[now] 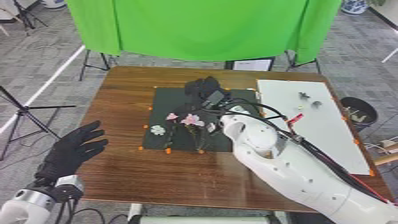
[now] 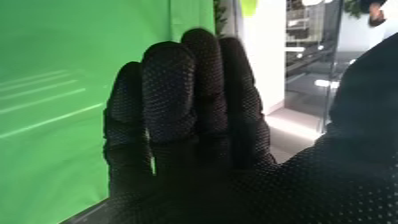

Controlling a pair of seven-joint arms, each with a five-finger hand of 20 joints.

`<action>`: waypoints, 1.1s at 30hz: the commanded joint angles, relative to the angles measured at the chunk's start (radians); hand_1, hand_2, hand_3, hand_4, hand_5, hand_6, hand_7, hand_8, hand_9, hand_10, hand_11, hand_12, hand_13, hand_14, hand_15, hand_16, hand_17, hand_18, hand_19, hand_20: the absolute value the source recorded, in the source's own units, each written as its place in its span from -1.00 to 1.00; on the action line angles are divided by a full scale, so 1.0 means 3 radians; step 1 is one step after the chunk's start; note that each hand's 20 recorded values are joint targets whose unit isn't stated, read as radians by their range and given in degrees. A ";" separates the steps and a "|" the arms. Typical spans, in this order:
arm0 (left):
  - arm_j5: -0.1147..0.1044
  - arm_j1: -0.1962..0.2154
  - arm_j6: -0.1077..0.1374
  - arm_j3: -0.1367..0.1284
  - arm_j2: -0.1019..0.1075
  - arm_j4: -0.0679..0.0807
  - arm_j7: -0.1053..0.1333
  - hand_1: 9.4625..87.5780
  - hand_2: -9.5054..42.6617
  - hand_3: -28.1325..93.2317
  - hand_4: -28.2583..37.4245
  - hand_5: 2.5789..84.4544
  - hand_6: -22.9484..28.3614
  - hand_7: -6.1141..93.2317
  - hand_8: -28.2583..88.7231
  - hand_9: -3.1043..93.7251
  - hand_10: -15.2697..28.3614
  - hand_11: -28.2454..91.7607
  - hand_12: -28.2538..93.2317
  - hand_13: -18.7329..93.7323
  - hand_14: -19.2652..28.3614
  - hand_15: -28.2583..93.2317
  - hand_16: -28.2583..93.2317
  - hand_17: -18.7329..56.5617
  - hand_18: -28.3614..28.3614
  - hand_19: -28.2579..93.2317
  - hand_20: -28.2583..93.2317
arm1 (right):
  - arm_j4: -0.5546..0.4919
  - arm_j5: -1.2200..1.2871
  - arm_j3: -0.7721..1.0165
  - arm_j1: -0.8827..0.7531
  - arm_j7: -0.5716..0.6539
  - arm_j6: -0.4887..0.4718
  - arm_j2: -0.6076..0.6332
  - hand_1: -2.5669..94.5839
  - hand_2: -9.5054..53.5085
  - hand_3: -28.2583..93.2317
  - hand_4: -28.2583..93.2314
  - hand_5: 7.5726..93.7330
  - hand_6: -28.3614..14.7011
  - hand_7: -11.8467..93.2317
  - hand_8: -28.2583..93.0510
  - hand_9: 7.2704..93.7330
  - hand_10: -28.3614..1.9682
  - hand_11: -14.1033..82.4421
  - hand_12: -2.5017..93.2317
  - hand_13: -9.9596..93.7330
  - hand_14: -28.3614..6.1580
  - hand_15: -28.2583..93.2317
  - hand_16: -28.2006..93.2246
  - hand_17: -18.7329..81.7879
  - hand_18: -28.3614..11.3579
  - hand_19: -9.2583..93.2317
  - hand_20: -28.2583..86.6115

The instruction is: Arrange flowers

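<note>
Right robot hand (image 1: 203,88) is at black mat (image 1: 163,104), pale items (image 1: 358,117) in bin (image 1: 361,104)

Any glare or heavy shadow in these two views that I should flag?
Right wrist view: pale glare streaks on the green backdrop, a bright reflection on the floor, the right hand's palm in deep shadow. Head view: fairly even light, but that black glove nearly merges with the dark mat.
</note>
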 commanded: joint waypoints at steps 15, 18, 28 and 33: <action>0.0005 0.0133 0.0009 -0.0071 -0.0084 -0.0032 -0.0015 -0.63 -0.62 0.66 -1.00 -0.28 0.12 -0.51 -0.69 -0.37 0.32 -0.12 -0.25 -0.31 0.56 0.23 -0.61 -0.76 0.78 0.15 -0.39 | 0.0013 0.0264 0.0978 -0.0423 0.1236 -0.1228 0.0931 -0.50 -1.00 0.95 -1.00 -0.83 -0.03 -0.41 -0.65 -0.71 -0.11 -0.62 -0.34 -0.34 -0.16 -0.24 -0.07 -0.60 -0.67 0.19 0.01; 0.0008 0.0145 0.0009 -0.0086 -0.0090 -0.0036 -0.0009 -0.63 -0.62 0.66 -1.00 -0.28 0.11 -0.51 -0.69 -0.37 0.32 -0.12 -0.25 -0.31 0.56 0.23 -0.61 -0.76 0.78 0.15 -0.39 | 0.0006 0.0253 0.1026 -0.0541 0.1359 -0.1159 0.1000 -0.51 -1.00 0.93 -1.00 -0.77 -0.02 -0.35 -0.69 -0.61 -0.07 -0.52 -0.40 -0.23 -0.06 -0.12 -0.12 -0.57 -0.67 0.23 0.02; -0.0004 0.0130 -0.0018 -0.0083 -0.0067 -0.0027 -0.0021 -0.62 -0.62 0.66 -1.00 -0.28 0.12 -0.51 -0.69 -0.37 0.32 -0.11 -0.25 -0.31 0.56 0.23 -0.61 -0.76 0.78 0.15 -0.39 | 0.0179 -0.0195 0.0890 -0.0640 0.1684 -0.0699 0.1137 -0.47 -1.00 0.94 -1.00 -0.56 0.13 0.00 -0.83 -0.36 0.06 -0.04 -0.42 0.02 0.20 0.25 -0.24 -0.46 -0.61 0.37 0.08; -0.0001 0.0139 -0.0008 -0.0096 -0.0063 -0.0030 -0.0024 -0.62 -0.62 0.66 -1.00 -0.28 0.12 -0.51 -0.69 -0.37 0.32 -0.11 -0.26 -0.31 0.56 0.23 -0.61 -0.76 0.78 0.15 -0.39 | 0.0279 -0.0312 0.0766 -0.0577 0.1734 -0.0531 0.1178 -0.40 -1.00 0.96 -1.00 -0.41 0.21 0.04 -0.86 -0.22 0.11 0.01 -0.45 0.15 0.26 0.30 -0.26 -0.41 -0.60 0.42 0.09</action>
